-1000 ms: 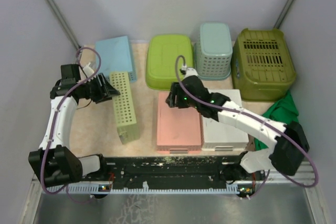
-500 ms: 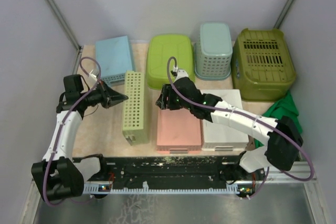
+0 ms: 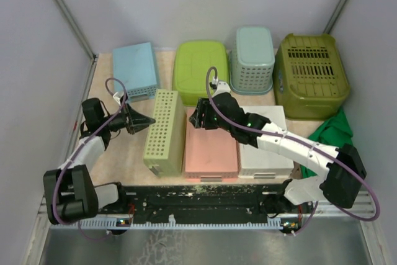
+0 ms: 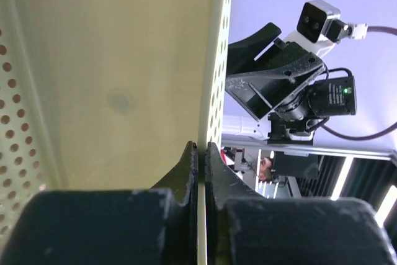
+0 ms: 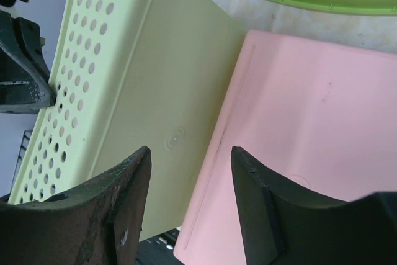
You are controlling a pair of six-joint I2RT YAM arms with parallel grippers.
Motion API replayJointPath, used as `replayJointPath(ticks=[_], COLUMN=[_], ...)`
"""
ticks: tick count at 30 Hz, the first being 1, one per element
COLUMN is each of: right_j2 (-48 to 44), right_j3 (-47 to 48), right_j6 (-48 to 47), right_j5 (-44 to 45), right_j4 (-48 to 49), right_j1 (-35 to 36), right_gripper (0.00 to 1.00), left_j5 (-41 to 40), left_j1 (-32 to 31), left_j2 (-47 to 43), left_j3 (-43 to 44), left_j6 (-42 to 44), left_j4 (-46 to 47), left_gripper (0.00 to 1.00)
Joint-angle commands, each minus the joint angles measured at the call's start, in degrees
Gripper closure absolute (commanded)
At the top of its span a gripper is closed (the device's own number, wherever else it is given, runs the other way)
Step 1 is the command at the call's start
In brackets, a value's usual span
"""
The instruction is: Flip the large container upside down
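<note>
The large container [image 3: 162,131] is a pale yellow-green basket with perforated walls. It lies tipped on its side left of centre, one perforated wall facing up and its long edge against the pink container [image 3: 211,148]. My left gripper [image 3: 149,122] is shut on a thin perforated wall at its left side; the left wrist view shows both fingers pinching that wall's edge [image 4: 201,153]. My right gripper [image 3: 197,117] hovers open over the seam between the large container's flat base [image 5: 155,85] and the pink container [image 5: 310,122], its open jaws [image 5: 191,153] holding nothing.
Overturned containers fill the table: blue [image 3: 136,69], lime green [image 3: 200,71], a teal basket [image 3: 252,59] and an olive basket [image 3: 310,76] along the back, white [image 3: 265,150] beside the pink one. A green cloth [image 3: 332,131] lies at the right.
My left gripper has shut on the container's wall, drawn back toward the front and swung the container right, up against the pink one. The right gripper has shifted only slightly.
</note>
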Motion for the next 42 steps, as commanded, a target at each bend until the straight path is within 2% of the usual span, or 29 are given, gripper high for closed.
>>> replayJointPath(ticks=[1, 4, 7, 10, 16, 18, 21, 25, 28, 32, 36, 39, 42], right_j2=[-2.6, -3.1, -2.7, -1.7, -0.5, -0.2, 0.3, 0.8, 0.8, 0.1, -1.1, -2.9, -5.8], right_j3=[-0.3, -0.4, -0.2, 0.3, 1.0, 1.1, 1.2, 1.5, 1.8, 2.4, 3.5, 4.4, 4.6], right_j6=[-0.1, -0.1, -0.3, -0.5, -0.9, -0.9, -1.0, -1.2, -1.4, -2.5, -4.2, -5.1, -5.7], right_j5=[1.3, 2.1, 2.0, 1.6, 1.0, 0.8, 0.5, 0.3, 0.7, 3.5, 10.1, 15.9, 19.2], right_j4=[0.5, 0.1, 0.3, 0.2, 0.3, 0.3, 0.3, 0.3, -0.3, -2.8, -7.7, -12.8, -17.4], right_j1=[-0.3, -0.3, -0.3, -0.2, -0.3, -0.3, -0.3, -0.3, -0.3, -0.3, -0.5, -3.1, -8.9], right_gripper=[0.45, 0.45, 0.45, 0.45, 0.45, 0.45, 0.45, 0.45, 0.45, 0.43, 0.39, 0.33, 0.31], left_j5=[1.9, -2.2, -13.1, -23.6, -38.1, -41.8, -48.6, -55.9, -60.7, -67.0, -72.0, -77.4, -79.0], left_j1=[3.0, 5.0, 5.2, 5.2, 5.2, 5.2, 5.2, 5.2, 5.1, 3.9, -0.5, -9.2, -18.6], left_j2=[3.0, 4.9, 6.3, 6.9, 5.3, 4.7, 3.7, 0.9, -0.5, -1.4, -2.0, -2.4, -1.7], left_j3=[0.8, 5.3, 10.8, 14.6, 17.4, 18.2, 20.4, 25.4, 31.1, 38.4, 42.7, 43.5, 42.6], left_j6=[9.5, 25.8, 39.1, 44.3, 47.6, 47.6, 47.4, 48.0, 48.1, 48.3, 46.6, 43.4, 40.3], left_j4=[-5.1, -23.7, -38.5, -46.6, -52.3, -53.7, -56.2, -59.6, -62.2, -65.1, -65.9, -64.7, -61.5], left_gripper=[1.00, 1.00, 1.00, 1.00, 0.99, 0.89, 0.62, 0.31, 0.14, 0.05, 0.01, 0.00, 0.00])
